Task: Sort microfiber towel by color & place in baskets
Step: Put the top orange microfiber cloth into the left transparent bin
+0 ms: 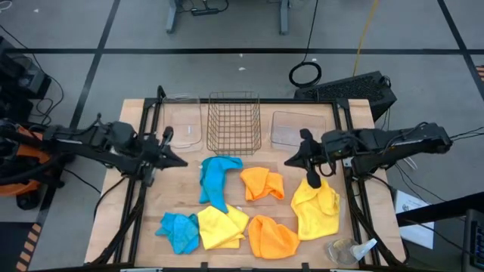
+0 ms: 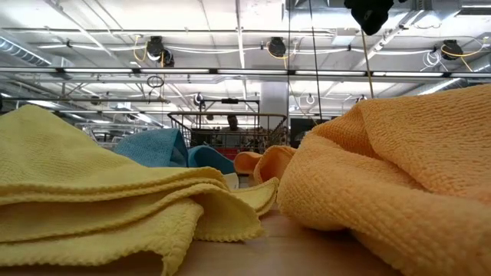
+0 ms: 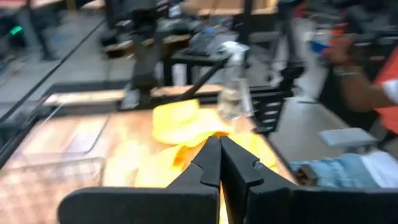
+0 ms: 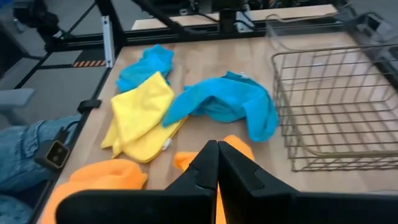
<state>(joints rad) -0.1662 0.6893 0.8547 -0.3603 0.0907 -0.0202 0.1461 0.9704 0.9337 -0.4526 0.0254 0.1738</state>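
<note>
Sorting has not begun, judging by how things lie: all three baskets along the far edge of the surface [image 1: 128, 121] look empty. The wire basket [image 1: 234, 121] stands in the middle, with one clear tub [image 1: 182, 121] on its left and the other clear tub [image 1: 288, 128] on its right.

Six towels lie loose on the surface, nearer the front. The larger blue towel [image 1: 218, 178] lies just in front of the wire basket, and a smaller blue towel [image 1: 178, 230] sits at the front left, touching a yellow towel [image 1: 221, 227]. One orange towel [image 1: 262, 183] lies in the middle and a second orange towel [image 1: 272, 236] at the front. A second yellow towel [image 1: 315, 206] lies on the right.

The left gripper [image 1: 180, 161] hovers left of the larger blue towel, its fingers pressed together and holding nothing, as the left wrist view shows. The right gripper [image 1: 291, 161] hangs above the surface between the right tub and the towels; its fingers are likewise closed and empty. A dark part of that arm reaches down over the right-hand yellow towel.

Everything is left to do: each of the three colour pairs still needs lifting into its own basket. A clear spray bottle [image 1: 349, 251] lies at the front right corner.
</note>
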